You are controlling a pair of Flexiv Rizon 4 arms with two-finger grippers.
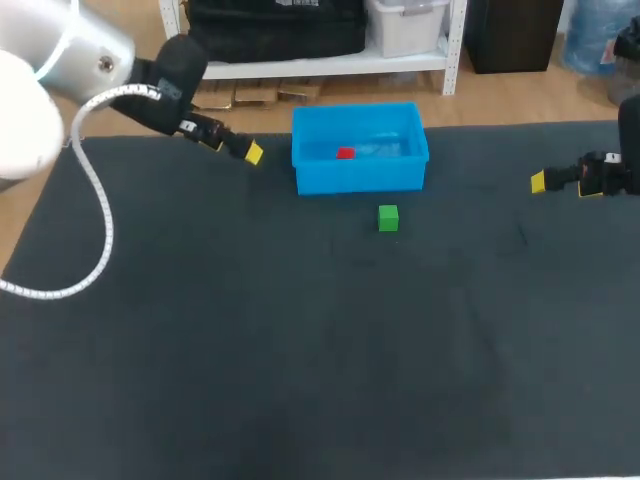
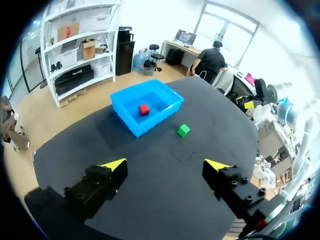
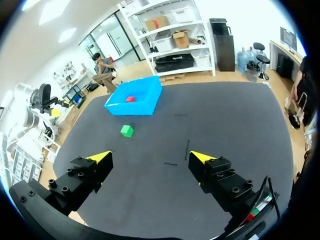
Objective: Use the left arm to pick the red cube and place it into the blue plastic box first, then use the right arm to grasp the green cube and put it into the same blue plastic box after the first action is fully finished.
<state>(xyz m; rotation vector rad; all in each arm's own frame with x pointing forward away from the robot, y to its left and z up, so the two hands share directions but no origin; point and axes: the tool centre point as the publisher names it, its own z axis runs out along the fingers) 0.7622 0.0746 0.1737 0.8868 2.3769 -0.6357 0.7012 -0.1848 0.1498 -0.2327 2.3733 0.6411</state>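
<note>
Since the small red cube (image 1: 345, 153) already lay inside the blue plastic box (image 1: 360, 178), only the small green cube (image 1: 388, 217) remained; my left pincer (image 2: 166, 165) and right pincer (image 3: 151, 156) stood apart, empty.

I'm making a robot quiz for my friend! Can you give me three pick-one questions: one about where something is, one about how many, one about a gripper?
1. Where is the red cube?
A) beside the box
B) in the blue plastic box
C) in a gripper

2. How many cubes sit on the table outside the box?
A) none
B) one
C) two

3. What is the left gripper doing?
A) open, holding nothing
B) shut on the red cube
C) shut on the box wall

Answers:
1 B, it lies on the box floor.
2 B, only the green cube sits there, in front of the box.
3 A, its yellow tips stand wide apart with nothing between.
</note>
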